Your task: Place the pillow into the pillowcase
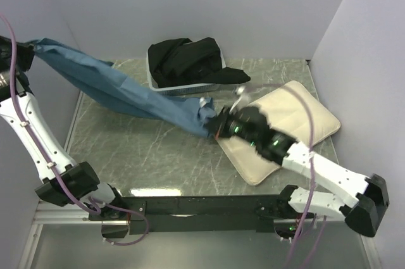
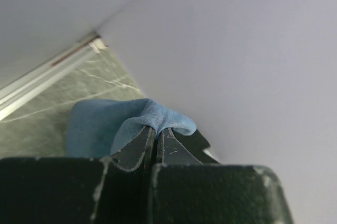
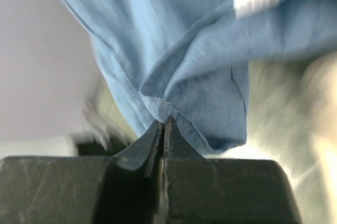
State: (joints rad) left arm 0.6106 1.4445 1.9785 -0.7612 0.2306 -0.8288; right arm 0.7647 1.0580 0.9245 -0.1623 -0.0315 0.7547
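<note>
Left gripper (image 2: 157,132) first: its black fingers are pressed together on a fold of the thin slate-blue fabric pillowcase (image 2: 95,126), up against the pale lilac wall (image 2: 253,50) over the table's far left corner. Right gripper (image 3: 164,124) now: fingers pinched tight on a hemmed edge of the same blue cloth, above the middle of the table and right at the left corner of the soft cream-white rectangular pillow (image 1: 297,117).

Between the two grips the pillowcase runs as one long drooping band, from the far left corner to the table's middle. The pillow lies flat and skewed by the right edge, outside the case, with the right arm reaching over its near corner.

The table (image 1: 158,155) has a grey-green marbled top with pale walls on three sides. At the middle of the far edge sits a white lattice basket (image 1: 166,89), a crumpled black cloth (image 1: 190,57) heaped in it and spilling over the right rim.

Only the top camera gives the pillow, the basket and the whole stretch of cloth. The left wrist camera shows the light trim where table meets wall. The right wrist picture is blurred; it shows the pinched hem close up and a pale smear at its top right that I can't make out.
</note>
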